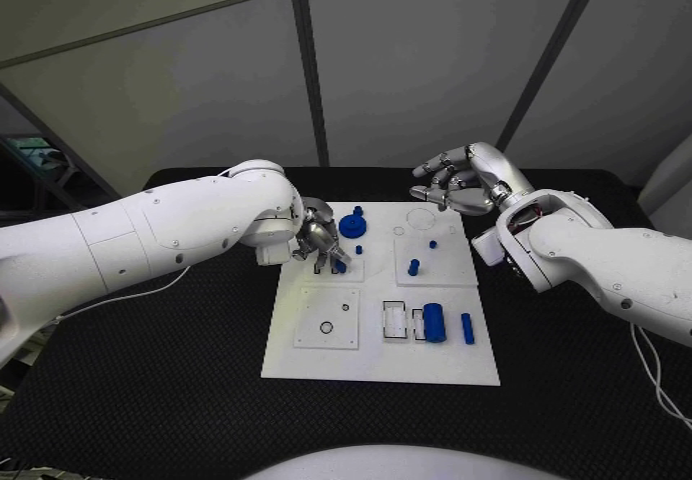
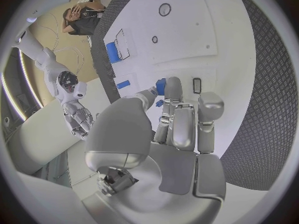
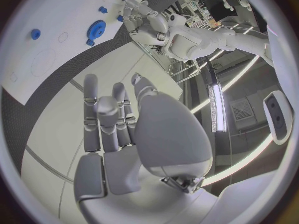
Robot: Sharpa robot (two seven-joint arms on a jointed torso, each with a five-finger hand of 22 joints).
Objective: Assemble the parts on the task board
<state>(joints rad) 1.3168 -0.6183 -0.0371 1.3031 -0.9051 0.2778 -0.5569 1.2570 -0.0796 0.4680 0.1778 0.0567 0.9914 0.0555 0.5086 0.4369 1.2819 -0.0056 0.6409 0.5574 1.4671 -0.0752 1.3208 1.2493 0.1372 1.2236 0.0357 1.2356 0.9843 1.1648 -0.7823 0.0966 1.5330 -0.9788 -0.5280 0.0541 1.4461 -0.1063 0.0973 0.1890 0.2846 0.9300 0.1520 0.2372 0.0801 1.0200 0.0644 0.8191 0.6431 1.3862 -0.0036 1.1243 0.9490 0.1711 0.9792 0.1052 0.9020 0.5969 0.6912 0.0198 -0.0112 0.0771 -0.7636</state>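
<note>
Left robot hand (image 1: 320,243) is held above the task board's (image 1: 433,366) far left area, fingers pinching a small blue peg (image 1: 339,265) held upright, so I'd lower it straight down; right robot hand (image 1: 459,178) hovers curled, holding nothing.

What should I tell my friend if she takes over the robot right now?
Left hand: held above the task board in its far left area, fingers on a small blue part beside the blue gear; whether it grips the part is unclear.
Right hand: raised beyond the board's far edge, fingers curled, holding nothing.
Also on the board: a blue peg in the middle, a blue cylinder and a thin blue pin near the right edge.
Left to do: assembly looks unfinished; several outlined slots stand empty.
</note>
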